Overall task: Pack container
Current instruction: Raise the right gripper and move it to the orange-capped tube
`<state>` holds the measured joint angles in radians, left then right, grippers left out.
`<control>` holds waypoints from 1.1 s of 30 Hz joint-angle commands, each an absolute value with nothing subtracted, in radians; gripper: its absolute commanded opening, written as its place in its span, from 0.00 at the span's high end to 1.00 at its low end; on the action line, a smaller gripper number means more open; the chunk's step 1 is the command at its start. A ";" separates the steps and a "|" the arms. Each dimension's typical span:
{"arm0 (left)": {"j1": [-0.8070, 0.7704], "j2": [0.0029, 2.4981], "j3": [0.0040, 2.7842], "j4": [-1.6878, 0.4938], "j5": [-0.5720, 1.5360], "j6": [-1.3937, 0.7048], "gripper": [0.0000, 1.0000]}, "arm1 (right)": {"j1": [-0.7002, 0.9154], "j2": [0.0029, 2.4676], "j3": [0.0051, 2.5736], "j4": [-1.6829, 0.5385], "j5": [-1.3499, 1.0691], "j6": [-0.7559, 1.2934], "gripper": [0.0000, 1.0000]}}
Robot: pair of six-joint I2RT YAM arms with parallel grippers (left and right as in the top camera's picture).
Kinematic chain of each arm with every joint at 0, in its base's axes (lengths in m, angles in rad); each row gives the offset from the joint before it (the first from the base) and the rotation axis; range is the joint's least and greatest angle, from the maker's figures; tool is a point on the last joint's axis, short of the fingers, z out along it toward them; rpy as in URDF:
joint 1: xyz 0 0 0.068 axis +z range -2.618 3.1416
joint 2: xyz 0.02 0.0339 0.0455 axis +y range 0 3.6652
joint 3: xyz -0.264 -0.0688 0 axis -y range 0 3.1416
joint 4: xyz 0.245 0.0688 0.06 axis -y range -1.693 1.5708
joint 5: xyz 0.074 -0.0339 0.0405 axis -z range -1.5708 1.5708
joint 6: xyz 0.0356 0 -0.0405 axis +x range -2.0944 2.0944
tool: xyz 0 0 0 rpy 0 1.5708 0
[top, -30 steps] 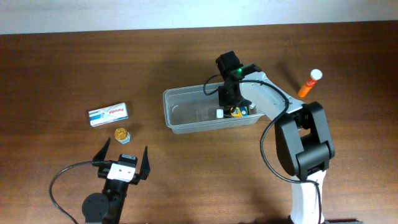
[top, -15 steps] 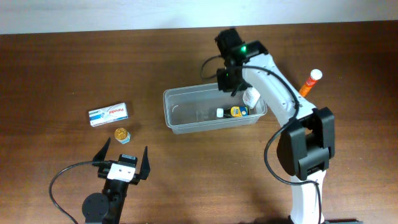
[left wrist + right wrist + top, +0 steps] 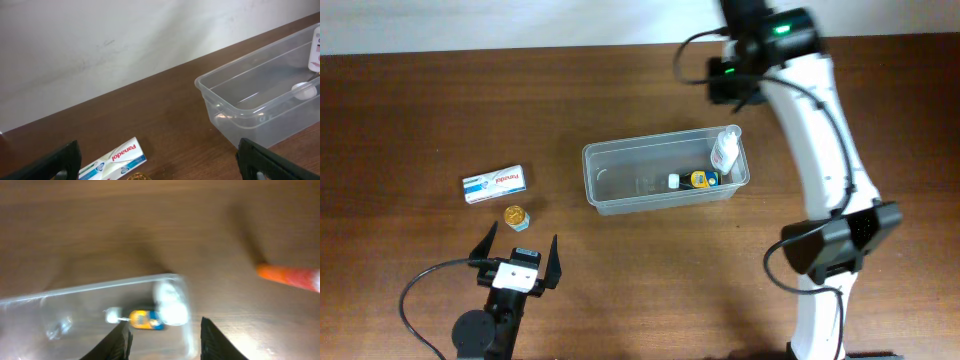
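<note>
**Hovering clear of a part-packed container**

Right gripper (image 3: pixel 162 339) hung high above the table (image 3: pixel 420 100). Its jaws were parted a modest way, with nothing between them. The container (image 3: pixel 620 150) lay well below it. From the wrist view, the container's near end sat straight under the fingertips.

Inside, at the end closest under this gripper, a white bottle (image 3: pixel 725 150) leaned against the end wall with its cap up. Likely it tipped there because the wall propped it. Beside its base lay a small white-capped bottle with a yellow-and-blue label, flat on the floor of the container. The far half of the container was bare.

An orange tube (image 3: pixel 287 275) stood upright on the wood off to one side of the right gripper, outside the container and well apart from it. The picture was blurred, so I could not read any detail.

Left gripper (image 3: pixel 523 245) sat near the table edge, jaws at their widest and empty. Just ahead of it lay a small gold-topped thing (image 3: pixel 516 215), with a blue-and-white box (image 3: pixel 494 183) a little beyond. The container stood farther ahead, to its right.

Judgement: packing was roughly half done. The tube, the box and the gold-topped thing were not yet packed. The wide left jaws looked well placed for the box.
</note>
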<state>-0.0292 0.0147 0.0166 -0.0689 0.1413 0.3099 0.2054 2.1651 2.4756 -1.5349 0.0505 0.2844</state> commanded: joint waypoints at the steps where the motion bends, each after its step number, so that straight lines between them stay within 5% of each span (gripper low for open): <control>1: -0.023 0.005 0.009 -0.069 0.134 0.307 0.01 | 0.052 2.146 2.498 -1.610 0.056 0.284 0.60; 10: -0.023 0.005 0.009 -0.069 0.134 0.307 0.01 | -0.177 2.148 2.483 -1.687 -0.086 0.152 0.59; 33: -0.023 0.005 0.009 -0.069 0.134 0.307 0.01 | -0.224 2.150 2.168 -1.374 -0.067 -0.030 0.38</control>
